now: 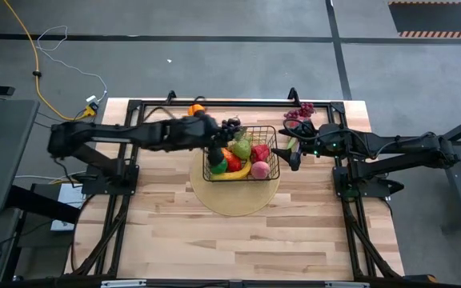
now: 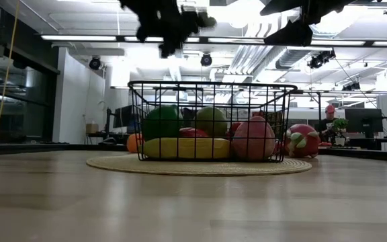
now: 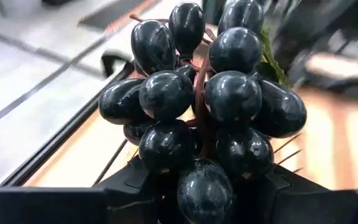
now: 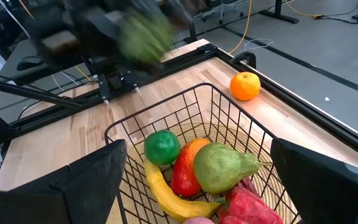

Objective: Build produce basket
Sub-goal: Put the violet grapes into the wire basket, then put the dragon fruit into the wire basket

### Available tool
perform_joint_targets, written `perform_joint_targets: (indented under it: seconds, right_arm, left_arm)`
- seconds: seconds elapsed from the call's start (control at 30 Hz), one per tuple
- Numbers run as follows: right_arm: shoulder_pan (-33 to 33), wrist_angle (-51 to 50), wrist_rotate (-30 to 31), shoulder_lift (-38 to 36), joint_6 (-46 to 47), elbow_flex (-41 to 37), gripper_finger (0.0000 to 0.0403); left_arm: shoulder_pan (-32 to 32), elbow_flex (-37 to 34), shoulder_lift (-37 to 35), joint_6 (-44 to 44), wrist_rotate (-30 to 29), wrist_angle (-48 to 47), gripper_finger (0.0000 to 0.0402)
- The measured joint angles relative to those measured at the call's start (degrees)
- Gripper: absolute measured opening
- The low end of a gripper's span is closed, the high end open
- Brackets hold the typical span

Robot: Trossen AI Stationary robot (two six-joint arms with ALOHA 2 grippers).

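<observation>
The black wire basket [image 1: 274, 157] stands on a round woven mat, holding a banana [image 4: 166, 194], green ball [image 4: 161, 147], pear [image 4: 224, 165] and other toy fruit. A bunch of dark purple grapes [image 1: 230, 126] hangs over the basket's far left corner, and my left gripper [image 1: 214, 129] is shut on it. The bunch fills the left wrist view [image 3: 197, 106]. My right gripper [image 1: 294, 154] stands open just off the basket's right side, above the table, with nothing between its fingers. My left gripper has the grape bunch between its two fingers [image 3: 132, 182], which sit on either side of the end of the bunch nearest the wrist [image 3: 201, 186]. The grapes themselves hide the place of contact. The fingers reach in from the table's left, slanting slightly down. The bunch is lifted clear.
An orange [image 4: 245, 85] lies on the table beyond the basket's far left corner. Red grapes [image 1: 301, 110] lie by the far right edge, and a pink dragon fruit [image 2: 303, 140] lies just right of the basket. The table's near half is bare wood [image 1: 238, 240].
</observation>
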Motion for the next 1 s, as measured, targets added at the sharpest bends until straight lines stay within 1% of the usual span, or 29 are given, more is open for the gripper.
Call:
perform_joint_targets:
  seconds: [0.1, 0.23, 0.33, 0.47, 0.57, 0.7, 0.9, 1.0]
  right_arm:
    - [0.00, -0.02, 0.00, 0.00, 0.00, 0.00, 0.0387]
    - [0.00, -0.04, 0.02, 0.00, 0.03, 0.00, 0.0387]
    - [0.00, -0.07, 0.02, 0.00, 0.26, 0.00, 0.0387]
    - [0.00, -0.07, 0.02, 0.00, 0.02, 0.00, 0.0387]
    - [0.00, -0.05, 0.02, 0.00, 0.06, 0.00, 0.0387]
    - [0.00, -0.07, 0.02, 0.00, 0.42, 0.00, 0.0387]
    - [0.01, -0.07, 0.02, 0.01, 0.42, 0.00, 0.0387]
    - [0.00, -0.07, 0.02, 0.00, 0.40, 0.00, 0.0387]
  left_arm:
    - [1.98, 0.98, 4.79, 0.26, 0.12, -1.15, 0.0143]
    - [4.11, 0.98, 9.79, 0.21, 3.39, -4.28, 0.0143]
    - [4.97, 0.98, 12.83, 0.09, 5.01, -7.52, 0.0143]
    - [5.77, 0.96, 16.38, -0.98, 6.92, -8.79, 0.0143]
    - [6.09, 0.94, 18.05, -1.31, 7.13, -8.71, 0.0148]
    - [6.65, 0.94, 18.06, -1.26, 8.44, -8.28, 0.0184]
    - [7.36, 1.00, 16.08, -1.23, 10.23, -8.62, 0.0264]
    - [7.72, 1.00, 14.29, -1.23, 12.47, -8.59, 0.0297]
